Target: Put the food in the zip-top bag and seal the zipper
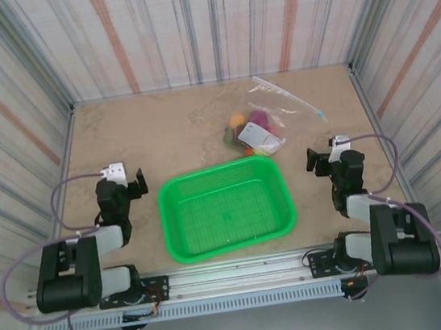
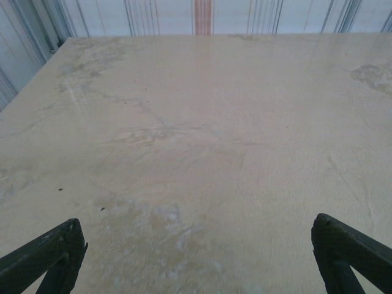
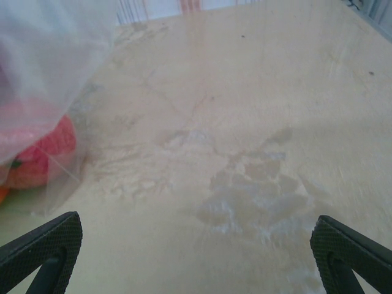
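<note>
- The zip-top bag [image 1: 272, 109] lies flat on the tan surface [image 1: 135, 135], back and right of centre, just behind the far right corner of the green mesh basket [image 1: 226, 209].
- The food [image 1: 246, 125] is bunched at the bag's near end: I can pick out an orange-yellow piece, a purple one and a green one, pressed around the white label patch [image 1: 256, 136].
- From my right wrist, a red-pink piece [image 3: 43, 153] sits behind the crinkly film [image 3: 49, 55] at the left edge.
- I cannot tell whether every piece is inside the plastic.
- The zipper [image 1: 289, 96] runs as a thin slanted strip along the bag's far edge, and the bluish slider tab [image 1: 322, 116] is at its right end. Sealed or not, I cannot tell.
- My right jaws are spread wide and holding nothing. Their dark fingers [image 3: 43, 248] hang over bare surface just right of the bag.
- My left jaws are spread wide too and grip nothing. Their fingers [image 2: 46, 257] are over bare surface left of the basket, well apart from the bag.
- Striped walls [image 1: 186, 23] box in the whole surface.
</note>
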Available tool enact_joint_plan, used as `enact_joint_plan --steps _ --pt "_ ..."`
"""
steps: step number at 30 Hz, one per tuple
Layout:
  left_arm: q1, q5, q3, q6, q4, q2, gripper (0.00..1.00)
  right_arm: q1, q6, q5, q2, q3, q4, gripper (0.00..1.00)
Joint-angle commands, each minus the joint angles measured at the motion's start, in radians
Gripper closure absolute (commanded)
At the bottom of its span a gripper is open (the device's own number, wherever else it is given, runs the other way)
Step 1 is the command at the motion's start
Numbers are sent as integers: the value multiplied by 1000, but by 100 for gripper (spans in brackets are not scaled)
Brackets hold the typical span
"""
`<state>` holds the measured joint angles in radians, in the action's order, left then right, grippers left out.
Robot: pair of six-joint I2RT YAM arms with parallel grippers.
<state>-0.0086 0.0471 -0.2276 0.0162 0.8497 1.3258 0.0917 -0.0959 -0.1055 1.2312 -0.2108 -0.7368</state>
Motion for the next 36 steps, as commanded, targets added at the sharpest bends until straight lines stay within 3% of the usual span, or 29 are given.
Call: enact_joint_plan --steps 1,2,3,5,6,8,11,16,36 --pt "-8 -41 -26 33 177 139 1 -14 -2 -32 86 -94 -47 1" --pt "-6 -31 -29 41 266 200 1 -16 2 -30 105 -137 24 1" --pt "3 -35 -54 32 251 210 1 -15 -3 -23 136 -172 58 1" --pt "9 -24 -128 4 4 159 1 -5 -16 -8 181 -241 138 1" --pt "9 -16 -128 10 61 194 1 -1 -18 2 206 -268 156 1" --pt "9 -20 -145 3 1 173 1 3 -2 -24 262 -241 53 1" --pt "9 -30 -146 11 25 189 1 -16 0 37 330 -172 -146 1" --pt "-2 -30 -178 26 -57 183 1 -31 15 50 314 -189 -81 1" --pt "-17 -14 -174 38 -50 181 1 -41 9 94 314 -187 -89 1"
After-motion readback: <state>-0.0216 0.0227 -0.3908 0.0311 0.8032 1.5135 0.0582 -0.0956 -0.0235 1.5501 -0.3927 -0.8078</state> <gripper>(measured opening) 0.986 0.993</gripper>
